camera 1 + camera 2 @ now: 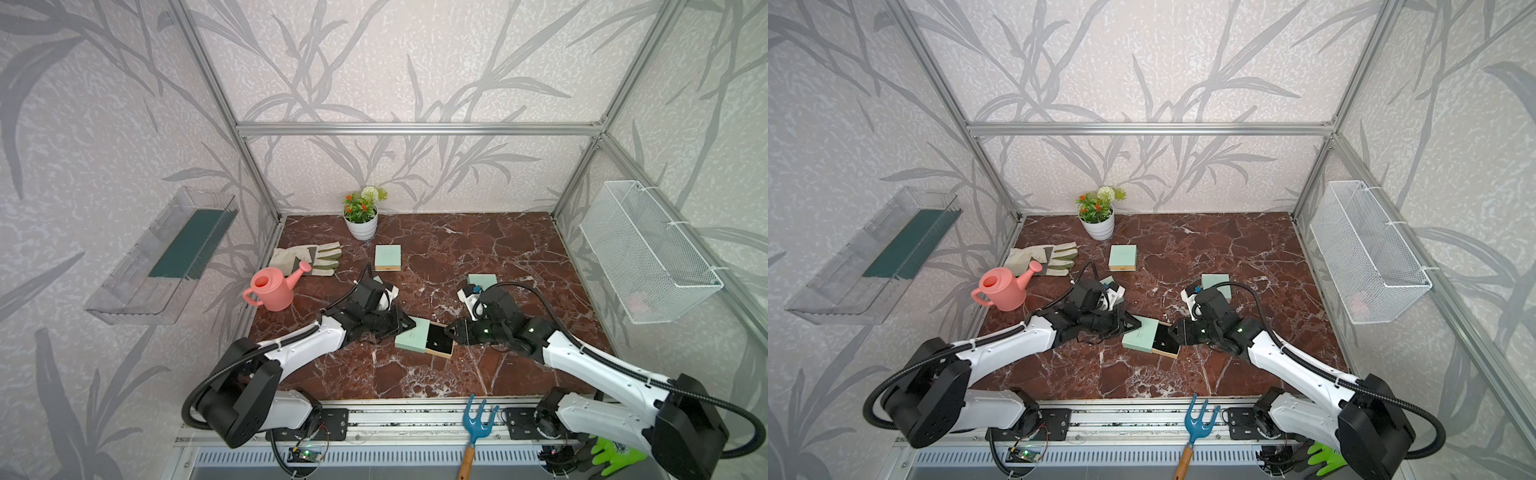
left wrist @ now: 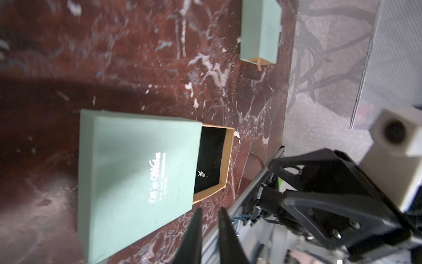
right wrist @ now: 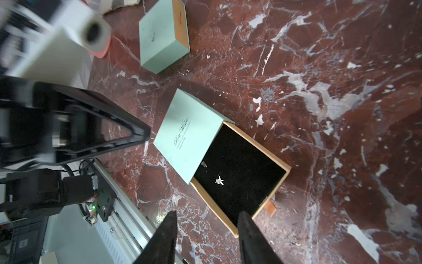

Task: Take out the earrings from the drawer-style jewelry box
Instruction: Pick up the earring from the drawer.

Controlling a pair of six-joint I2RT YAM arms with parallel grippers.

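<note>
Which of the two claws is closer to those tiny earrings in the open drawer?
Right. The right gripper is at the pulled-out drawer, near the earrings; the left gripper sits beyond the mint sleeve.

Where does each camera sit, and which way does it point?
Top views: two cameras high at the front, looking down toward the back wall; both arms show, left gripper and right gripper flanking the open jewelry box.
Left wrist: on the left arm, looking past its own gripper tips at the box.
Right wrist: on the right arm, looking past its own gripper tips into the drawer.
Shared: both wrist views show the earrings.
</note>
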